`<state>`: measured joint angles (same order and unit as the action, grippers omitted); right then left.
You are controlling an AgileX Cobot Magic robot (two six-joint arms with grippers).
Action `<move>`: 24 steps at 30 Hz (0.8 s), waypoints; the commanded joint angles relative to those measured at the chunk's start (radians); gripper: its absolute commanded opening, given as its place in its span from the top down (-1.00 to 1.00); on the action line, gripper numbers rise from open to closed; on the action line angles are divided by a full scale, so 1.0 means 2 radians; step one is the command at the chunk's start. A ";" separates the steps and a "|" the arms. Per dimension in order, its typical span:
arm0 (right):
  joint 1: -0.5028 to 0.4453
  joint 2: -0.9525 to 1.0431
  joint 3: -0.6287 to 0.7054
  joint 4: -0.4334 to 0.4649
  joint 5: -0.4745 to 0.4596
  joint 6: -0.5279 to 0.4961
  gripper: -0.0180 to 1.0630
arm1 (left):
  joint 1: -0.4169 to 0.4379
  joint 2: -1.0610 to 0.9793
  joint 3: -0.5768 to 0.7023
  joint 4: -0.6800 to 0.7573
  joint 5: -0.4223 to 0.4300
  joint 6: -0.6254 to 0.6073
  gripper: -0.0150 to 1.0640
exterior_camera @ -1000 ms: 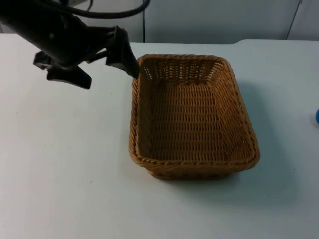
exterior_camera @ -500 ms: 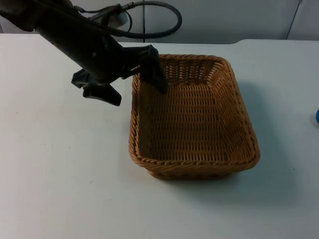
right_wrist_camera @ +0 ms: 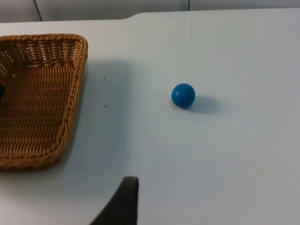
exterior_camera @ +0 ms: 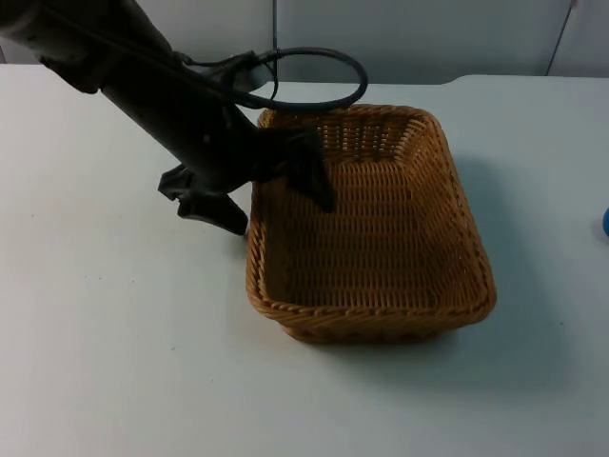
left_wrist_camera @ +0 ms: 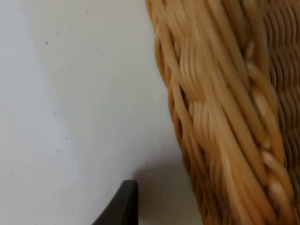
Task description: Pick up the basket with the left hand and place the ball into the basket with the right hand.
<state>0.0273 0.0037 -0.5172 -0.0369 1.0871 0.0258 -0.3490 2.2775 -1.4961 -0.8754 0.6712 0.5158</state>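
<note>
The woven wicker basket stands empty on the white table, and its rim looms close in the left wrist view. My left gripper is open and straddles the basket's left wall near the far corner. One finger is inside the basket and the other finger is outside on the table side. A small blue ball lies on the table to the right of the basket, and it peeks in at the table's right edge in the top view. My right gripper waits above the table, facing the ball.
The grey partition wall closes off the far side of the table. Bare white table top lies left of and in front of the basket, and between the basket and the ball.
The left arm has moved right and toward the front, along the basket's left wall. Its inner finger went from the far-left corner of the rim to down inside the basket.
</note>
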 commanded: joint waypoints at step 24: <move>-0.003 -0.002 0.004 -0.005 -0.004 0.002 -0.93 | -0.009 0.000 -0.004 -0.003 -0.005 -0.015 0.87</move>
<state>0.0273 0.0037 -0.5172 -0.0369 1.0871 0.0258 -0.3611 2.2775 -1.5001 -0.8833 0.6578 0.4787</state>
